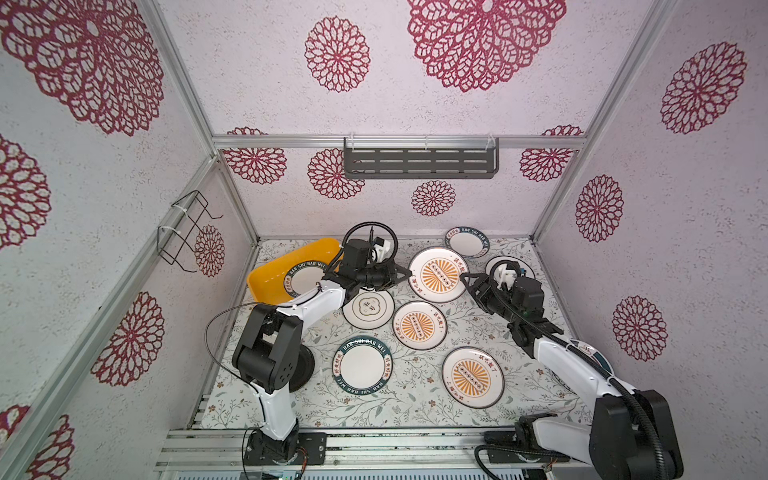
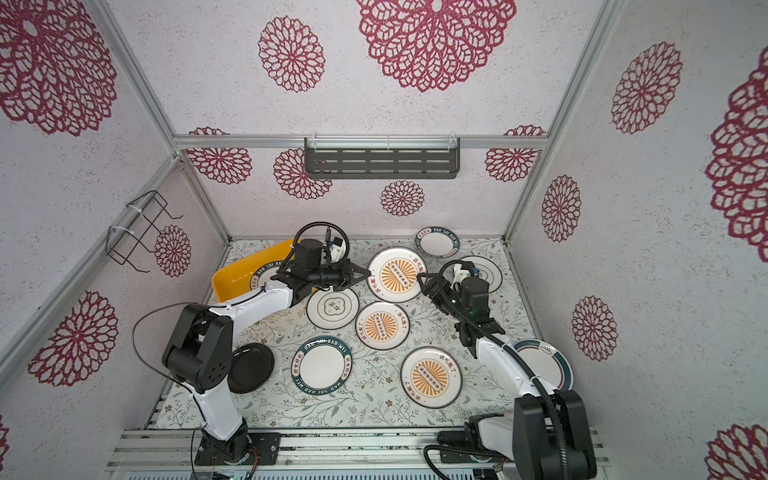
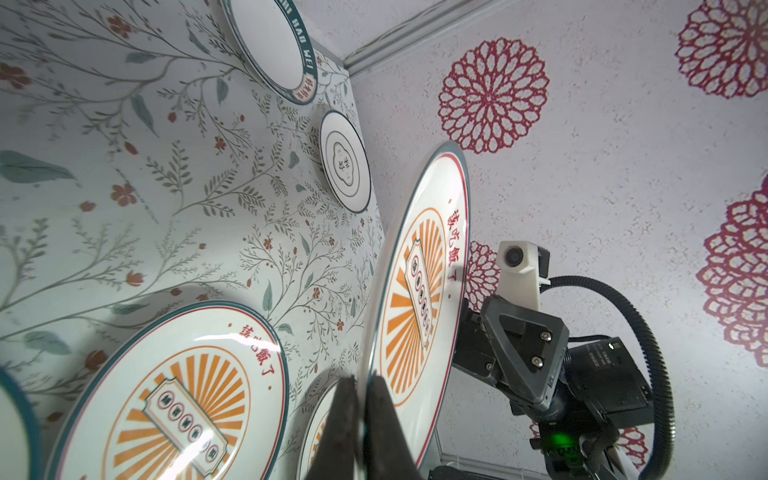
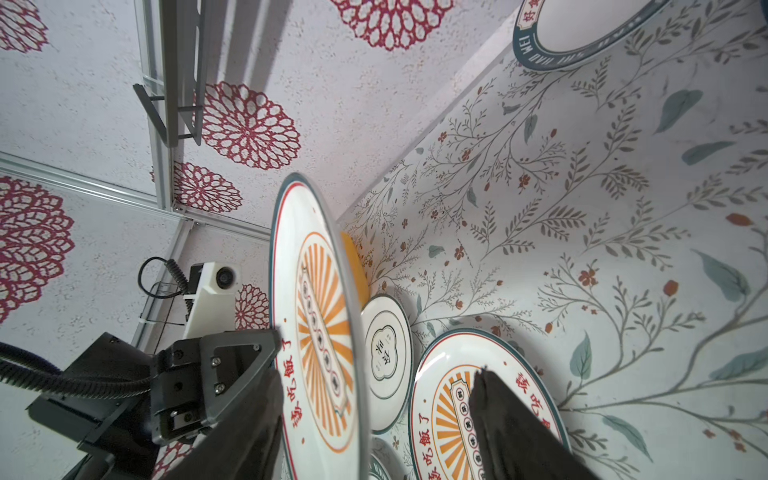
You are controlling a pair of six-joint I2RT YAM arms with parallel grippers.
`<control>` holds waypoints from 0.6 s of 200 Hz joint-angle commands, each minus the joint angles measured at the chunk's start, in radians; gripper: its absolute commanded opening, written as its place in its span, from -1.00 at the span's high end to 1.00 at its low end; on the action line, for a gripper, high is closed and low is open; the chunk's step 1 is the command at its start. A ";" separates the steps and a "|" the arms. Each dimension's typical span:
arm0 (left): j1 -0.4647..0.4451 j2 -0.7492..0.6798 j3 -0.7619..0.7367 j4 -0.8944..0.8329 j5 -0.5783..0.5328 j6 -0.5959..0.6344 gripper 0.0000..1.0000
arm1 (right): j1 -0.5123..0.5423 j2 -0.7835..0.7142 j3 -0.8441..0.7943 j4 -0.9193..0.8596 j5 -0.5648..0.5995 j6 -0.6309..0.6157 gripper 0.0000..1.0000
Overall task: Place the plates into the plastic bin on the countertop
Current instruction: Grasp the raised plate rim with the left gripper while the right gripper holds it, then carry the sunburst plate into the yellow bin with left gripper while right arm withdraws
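Writing: teal-rim plates read "HAO SHI HAO WEI" round the rim, clear on the near-ctr teal plate and on the teal plate in the bin. Sunburst plates carry red chars 該吃飯了, best seen in the left wrist view on the held sunburst plate. Flower-outline plate has small dark chars at its ctr, too small to read. Worktop is white w/ grey-green vines & small brown flowers. Walls are pale, rough-textured, w/ red flower medallions & aluminium frame at the corners. Grey slotted shelf hangs on the far wall, black wire rack on the left wall. Bin: yellow-orange, shallow, rounded corners, at far left of the worktop, partly hidden by the left arm. Held sunburst plate sits at far ctr, just right of the bin, raised clear of the worktop. Left pincer is clamped narrow on its left rim. Right pincer is at its right rim, jaws wide apart either side of the edge, not gripping. Flat on the worktop: two more sunburst plates, mid ctr & near right, a far-right teal plate, and a glossy black plate near left by the left arm's elbow.
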 commanded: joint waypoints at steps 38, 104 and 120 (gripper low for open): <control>0.135 -0.115 -0.054 -0.117 -0.090 0.059 1.00 | 0.079 0.062 0.104 0.085 0.046 -0.067 -0.98; 0.367 -0.199 -0.154 -0.205 -0.123 0.119 1.00 | 0.193 0.170 0.205 0.106 0.021 -0.150 -0.98; 0.420 -0.212 -0.171 -0.235 -0.136 0.130 1.00 | 0.215 0.190 0.222 0.108 0.028 -0.156 -0.98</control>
